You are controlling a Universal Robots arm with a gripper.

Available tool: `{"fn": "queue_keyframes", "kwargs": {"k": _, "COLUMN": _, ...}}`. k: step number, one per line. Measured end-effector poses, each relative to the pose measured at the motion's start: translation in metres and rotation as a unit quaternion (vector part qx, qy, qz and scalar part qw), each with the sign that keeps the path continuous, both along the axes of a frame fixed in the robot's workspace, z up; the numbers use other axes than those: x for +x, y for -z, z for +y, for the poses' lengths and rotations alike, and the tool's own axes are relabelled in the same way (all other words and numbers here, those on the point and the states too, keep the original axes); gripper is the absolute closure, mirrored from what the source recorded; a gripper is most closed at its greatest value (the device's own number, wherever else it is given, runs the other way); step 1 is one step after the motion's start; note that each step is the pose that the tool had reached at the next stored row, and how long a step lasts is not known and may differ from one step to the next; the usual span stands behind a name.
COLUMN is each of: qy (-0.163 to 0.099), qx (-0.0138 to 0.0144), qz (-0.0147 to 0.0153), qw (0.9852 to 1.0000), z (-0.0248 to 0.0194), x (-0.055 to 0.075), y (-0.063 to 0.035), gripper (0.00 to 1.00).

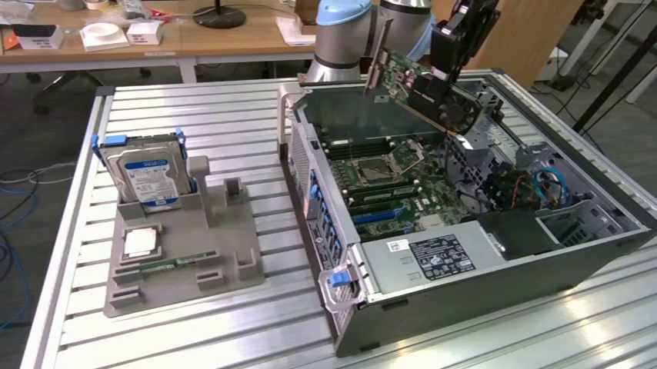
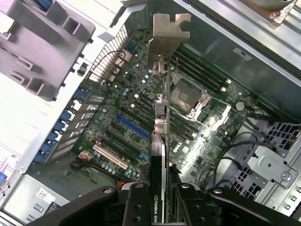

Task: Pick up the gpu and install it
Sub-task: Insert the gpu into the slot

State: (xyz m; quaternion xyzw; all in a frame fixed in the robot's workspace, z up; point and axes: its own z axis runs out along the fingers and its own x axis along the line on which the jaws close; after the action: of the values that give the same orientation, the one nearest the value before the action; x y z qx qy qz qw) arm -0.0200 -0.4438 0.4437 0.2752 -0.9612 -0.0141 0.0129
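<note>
**Exterior view.** An open computer case [image 1: 575,254] lies on its side on the slatted metal surface [image 1: 236,123], with its motherboard [image 1: 395,184] exposed. The gpu [image 1: 411,81] is held in the air over the far part of the case. It is tilted, its silvery bracket [image 1: 377,58] raised toward the exterior view's left and its dark fan side lower toward the exterior view's right. The black tool [image 1: 445,71] comes down onto the card from above; the arm behind it is cut off by the frame edge. The near finger shows in front of the card here, black against its dark shroud. Whether the card's lower corner clears the far wall of the case cannot be told.

To the exterior view's left, well apart from the case, a grey holder [image 1: 231,254] carries an upright hard drive [image 1: 149,178], a flat processor chip [image 1: 141,242] and a narrow memory stick [image 1: 165,266].

**Wrist view.** The gpu [image 2: 159,141] appears edge-on, with its bracket [image 2: 167,37] at the end away from the camera. The tool [image 2: 162,209] is clamped on the card: black fingers [image 2: 136,205] press on either side of its edge, and lettering on the card shows between them. The gripped end runs out of frame. Beyond the card lie the processor socket [image 2: 186,96] and the expansion slots, one blue [image 2: 131,127] and one pale [image 2: 110,157]. The card's own edge hides the strip of board directly behind it, so no slot can be matched to it.
</note>
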Motion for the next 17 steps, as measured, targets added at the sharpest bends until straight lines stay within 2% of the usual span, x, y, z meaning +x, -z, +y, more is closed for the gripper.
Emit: {"fn": "queue_keyframes", "kwargs": {"k": 17, "qy": -0.020, "qx": 0.0000, "qz": 0.0000, "qw": 0.9998, "z": 0.0000, "x": 0.0000, "y": 0.0000, "gripper": 0.74}}
